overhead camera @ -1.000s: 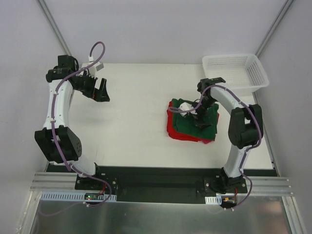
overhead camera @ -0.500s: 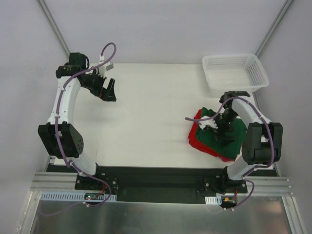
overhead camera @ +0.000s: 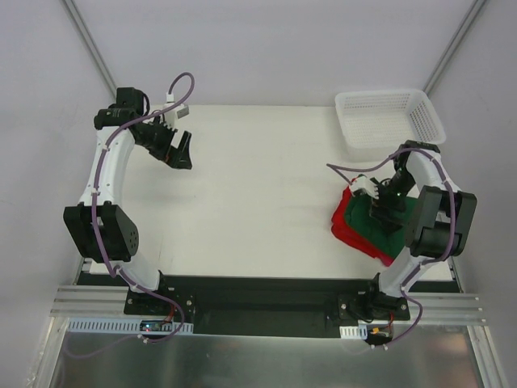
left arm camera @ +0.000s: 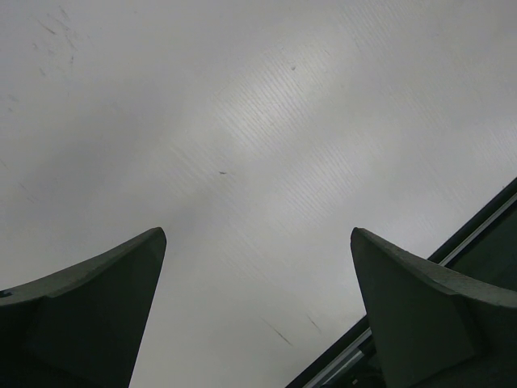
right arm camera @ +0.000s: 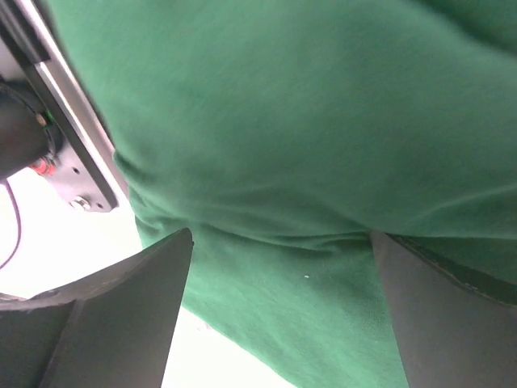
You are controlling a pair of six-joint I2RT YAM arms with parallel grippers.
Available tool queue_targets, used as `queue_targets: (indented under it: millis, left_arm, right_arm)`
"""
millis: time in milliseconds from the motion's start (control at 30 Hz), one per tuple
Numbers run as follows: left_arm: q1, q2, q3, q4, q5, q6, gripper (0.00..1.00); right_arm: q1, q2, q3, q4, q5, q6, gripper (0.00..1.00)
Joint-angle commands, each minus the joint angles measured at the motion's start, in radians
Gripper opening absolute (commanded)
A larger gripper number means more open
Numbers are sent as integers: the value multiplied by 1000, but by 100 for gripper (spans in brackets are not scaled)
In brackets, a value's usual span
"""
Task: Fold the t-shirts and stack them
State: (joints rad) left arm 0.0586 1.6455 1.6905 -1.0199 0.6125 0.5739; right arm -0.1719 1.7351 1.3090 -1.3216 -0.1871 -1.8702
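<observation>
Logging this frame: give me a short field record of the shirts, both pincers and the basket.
shirts: green t-shirt lies on red t-shirt, near right part of table
left pincer: open, holding nothing, above bare table at far left
right pincer: open, low over the green t-shirt, nothing gripped
basket: far right corner, apart from the shirts

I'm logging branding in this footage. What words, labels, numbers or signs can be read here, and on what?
No text can be read.
The green t-shirt and red t-shirt are plain; the basket and table show no marks.
Any lettering on the small circuit board at the left arm's base is too small to read.
</observation>
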Motion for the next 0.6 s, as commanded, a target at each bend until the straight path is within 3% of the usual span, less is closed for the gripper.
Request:
queue_targets:
  millis: [0, 233, 567]
  left_arm:
    - [-13, -26, -3, -12, -14, 29, 99]
    - [-26, -23, 6, -14, -23, 30, 99]
    - [-32, -30, -2, -14, -19, 35, 99]
  right_arm:
    - [-37, 49, 42, -125, 49, 182, 96]
    - [-47, 179, 78, -260, 43, 456, 96]
    - [-112, 207, 88, -228, -57, 752, 96]
